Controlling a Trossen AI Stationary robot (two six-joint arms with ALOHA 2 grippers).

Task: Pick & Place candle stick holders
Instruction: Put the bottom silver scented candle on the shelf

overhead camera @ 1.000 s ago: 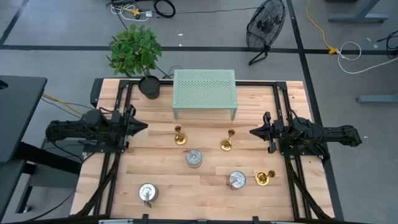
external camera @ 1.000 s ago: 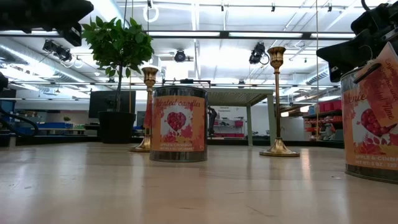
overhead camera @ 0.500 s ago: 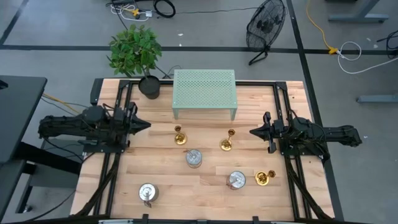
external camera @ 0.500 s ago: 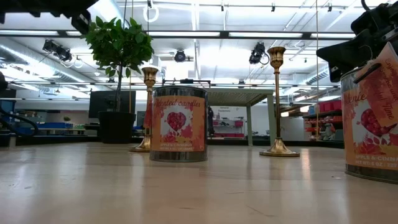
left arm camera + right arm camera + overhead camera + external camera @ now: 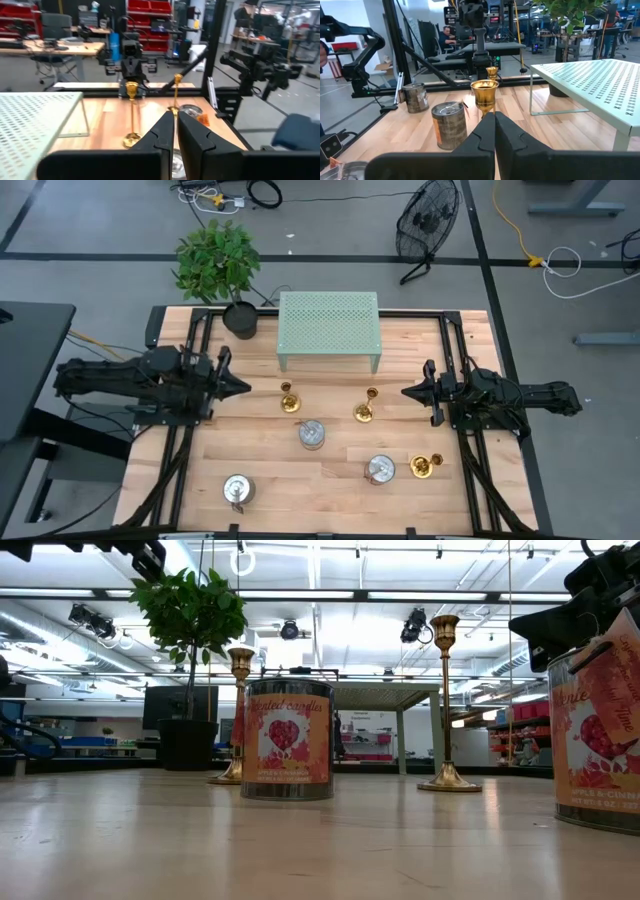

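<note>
While three candle holders (image 5: 288, 399) stood on the table (image 5: 330, 480), the left gripper (image 5: 243, 387) and right gripper (image 5: 405, 392) hovered closed, holding nothing.

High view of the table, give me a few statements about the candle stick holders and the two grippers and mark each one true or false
1. Three candle stick holders are on the table. True.
2. One holder sits on top of the green perforated shelf. False: the shelf top is bare.
3. The left gripper grips a holder. False: it is shut on nothing.
4. The right gripper is shut and empty. True.
5. The holder beside a candle tin lies on its side. True.
</note>
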